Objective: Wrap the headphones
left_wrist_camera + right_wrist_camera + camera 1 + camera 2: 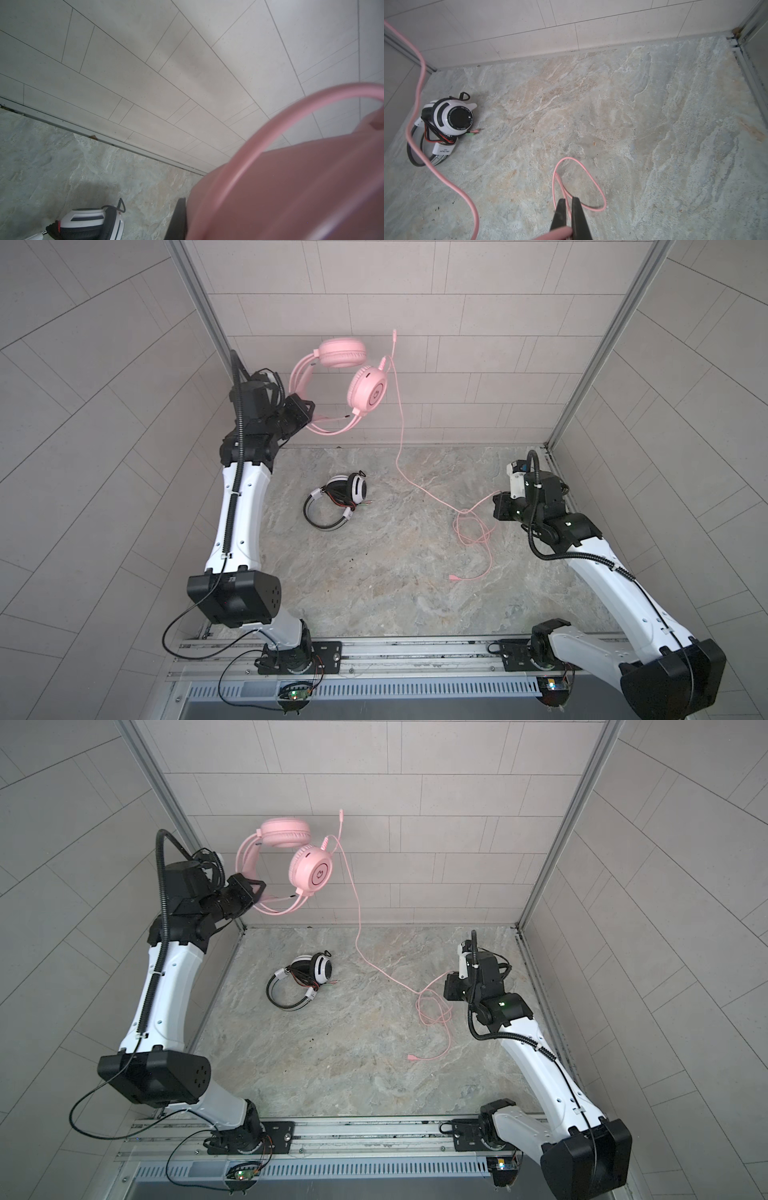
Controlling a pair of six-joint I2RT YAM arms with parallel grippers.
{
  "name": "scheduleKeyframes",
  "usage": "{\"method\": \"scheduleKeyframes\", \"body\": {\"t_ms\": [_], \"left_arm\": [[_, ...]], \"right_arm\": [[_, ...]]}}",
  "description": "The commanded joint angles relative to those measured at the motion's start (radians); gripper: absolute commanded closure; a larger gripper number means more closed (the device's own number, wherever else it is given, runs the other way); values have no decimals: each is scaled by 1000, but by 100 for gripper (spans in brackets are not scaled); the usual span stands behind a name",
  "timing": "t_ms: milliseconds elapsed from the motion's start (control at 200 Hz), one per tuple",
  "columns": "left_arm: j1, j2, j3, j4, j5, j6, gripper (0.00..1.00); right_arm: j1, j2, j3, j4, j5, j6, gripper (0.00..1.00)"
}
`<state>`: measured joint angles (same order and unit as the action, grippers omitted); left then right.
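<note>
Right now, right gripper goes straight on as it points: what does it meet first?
Likely the loop of the pink cord just ahead; the right gripper is shut on that cord. Beyond, the marble tabletop, depth unclear.

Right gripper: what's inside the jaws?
The right gripper is shut on the pink cord: two strands run between its fingertips, and a loop sticks out ahead over the table. Further back the fingers cover the cord; in both top views the wrist hides the jaws.

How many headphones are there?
2. The pink headset hangs in the air from the left gripper; the right gripper pinches its pink cord. The white-and-black headset lies on the table, left of the middle. None look hidden.
</note>
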<state>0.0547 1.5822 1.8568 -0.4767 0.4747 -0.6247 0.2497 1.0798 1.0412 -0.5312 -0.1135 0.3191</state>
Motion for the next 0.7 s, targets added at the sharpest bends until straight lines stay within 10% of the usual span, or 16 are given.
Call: {"method": "scheduleKeyframes", "body": {"t_ms": [0,696], "left_arm": [[-86,-52,0,-33,-89,137,100],[-397,41,-347,43,15,339,100]], "right_arm": [[74,-6,96,-160,65,-86,100],[288,68,536,-445,179,-256,100]]}}
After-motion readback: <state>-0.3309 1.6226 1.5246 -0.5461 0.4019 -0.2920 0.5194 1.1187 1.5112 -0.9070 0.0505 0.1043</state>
